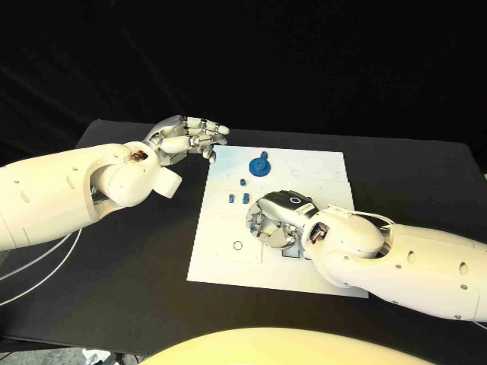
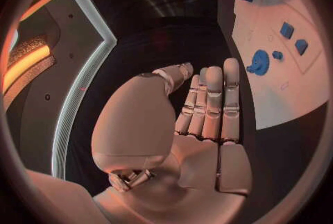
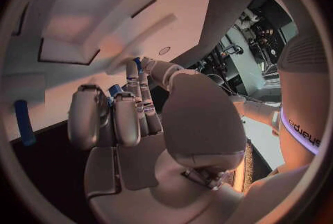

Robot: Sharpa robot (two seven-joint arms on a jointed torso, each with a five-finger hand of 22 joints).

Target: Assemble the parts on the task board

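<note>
The white task board (image 1: 227,258) lies mid-table. On its far part sit a round blue part (image 1: 261,165) and small blue parts (image 1: 236,198). My right hand (image 1: 278,220) reaches down onto the board's middle, fingers curled. A small blue part (image 3: 114,90) shows between its fingers and thumb, seemingly pinched. Another blue part (image 3: 24,124) lies on the board beside that hand. My left hand (image 1: 189,137) hovers off the board's far left corner with its fingers (image 2: 211,101) extended and nothing in them. The left wrist view shows the round part (image 2: 258,61) and two square parts (image 2: 286,29).
Black table (image 1: 134,251) surrounds the board on all sides. Cables (image 1: 30,266) hang beside my left arm at the table's left. The board's near left area holds a small ring outline (image 1: 237,245).
</note>
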